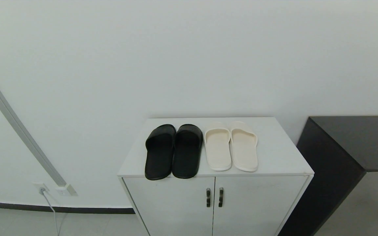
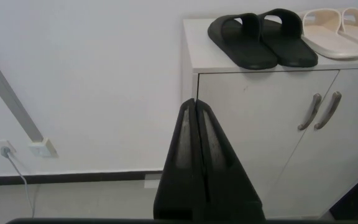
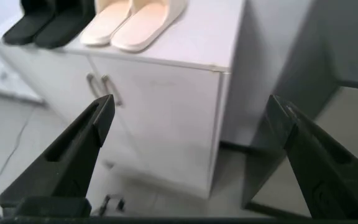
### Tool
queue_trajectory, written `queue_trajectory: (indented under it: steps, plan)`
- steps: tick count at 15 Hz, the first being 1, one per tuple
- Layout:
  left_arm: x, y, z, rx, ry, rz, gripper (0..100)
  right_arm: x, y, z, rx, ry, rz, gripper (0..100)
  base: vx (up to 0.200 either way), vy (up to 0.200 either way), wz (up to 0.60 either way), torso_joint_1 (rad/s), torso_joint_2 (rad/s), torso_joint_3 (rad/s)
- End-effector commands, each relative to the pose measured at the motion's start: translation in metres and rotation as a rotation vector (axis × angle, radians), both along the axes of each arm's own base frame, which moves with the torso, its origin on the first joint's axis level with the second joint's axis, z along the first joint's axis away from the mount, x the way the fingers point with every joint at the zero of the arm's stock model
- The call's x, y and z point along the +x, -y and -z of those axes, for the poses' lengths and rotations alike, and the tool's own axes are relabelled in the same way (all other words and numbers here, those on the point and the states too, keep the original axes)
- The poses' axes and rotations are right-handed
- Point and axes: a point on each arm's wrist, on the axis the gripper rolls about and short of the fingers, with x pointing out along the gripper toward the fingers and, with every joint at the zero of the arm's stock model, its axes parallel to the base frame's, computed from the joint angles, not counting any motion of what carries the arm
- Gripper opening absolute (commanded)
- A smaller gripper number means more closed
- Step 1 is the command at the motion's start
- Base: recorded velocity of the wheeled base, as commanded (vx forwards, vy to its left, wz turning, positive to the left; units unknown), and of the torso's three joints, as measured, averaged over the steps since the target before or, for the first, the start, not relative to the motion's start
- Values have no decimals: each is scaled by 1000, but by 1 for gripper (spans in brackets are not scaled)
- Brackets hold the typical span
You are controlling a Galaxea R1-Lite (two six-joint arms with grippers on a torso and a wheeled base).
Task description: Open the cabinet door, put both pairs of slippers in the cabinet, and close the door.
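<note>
- Head view: A white two-door cabinet [image 1: 274, 147] stands against a pale wall, both doors [image 1: 172, 206] shut. Two dark upright bar handles [image 1: 208, 197] sit side by side where the doors meet.
- On the cabinet top, a pair of black rubber slide slippers [image 1: 172, 150] lies on the robot's left and a pair of cream rubber slide slippers [image 1: 231, 147] just beside it on the right. All four have their heels toward the front edge, and the heels of the black pair jut slightly over it.
- A dark grey block-shaped cabinet [image 1: 340, 170] stands close to the white cabinet's right side. On the left a grey cable duct [image 1: 15, 124] runs slantwise down the wall to a white wall socket [image 1: 40, 188], where a pale cable [image 1: 52, 209] is plugged in.
- Left wrist view: The left gripper [image 2: 195, 106] hangs low in front of the cabinet's left corner, well apart from it. Its black fingers [image 2: 185, 143] are pressed together and hold nothing. Both pairs of slippers lie above it on the cabinet top, the black pair [image 2: 263, 40] nearer.
- Right wrist view: The right gripper [image 3: 191, 102] faces the cabinet's right door and front right corner, clear of both. Its black fingers [image 3: 86, 137] are spread wide apart and hold nothing. The cream pair [image 3: 132, 18] lies nearer to it than the black pair [image 3: 48, 22], and the handles [image 3: 101, 90] show beside its finger.
</note>
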Motion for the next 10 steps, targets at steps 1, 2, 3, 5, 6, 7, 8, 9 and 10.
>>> queue_trajectory:
  steps: [1,2,3,5,6,7,8,9,10]
  plan:
    - [0,0,0,0,0,-1,0,65,-33,-13,2,-177,-148,100,0,0,0,0,0,0]
    - [0,0,0,0,-1,-1,0,74,-47,-20,30,-195,-161,100,0,0,0,0,0,0]
    - [0,0,0,0,0,-1,0,81,-59,-27,53,-209,-162,100,0,0,0,0,0,0]
    - [0,0,0,-2,-1,-1,0,103,-99,-39,77,-237,-128,100,0,0,0,0,0,0]
    - [0,0,0,-2,0,-2,0,113,-118,-40,74,-247,-118,100,0,0,0,0,0,0]
    - [0,0,0,-2,0,-1,0,122,-136,-41,76,-255,-102,100,0,0,0,0,0,0]
    - [0,0,0,-2,-1,-1,0,131,-152,-42,80,-257,-82,100,0,0,0,0,0,0]
    - [0,0,0,-2,0,-2,0,140,-166,-40,67,-253,-55,100,0,0,0,0,0,0]
    - [0,0,0,-2,-1,-2,0,149,-181,-37,47,-246,-26,100,0,0,0,0,0,0]
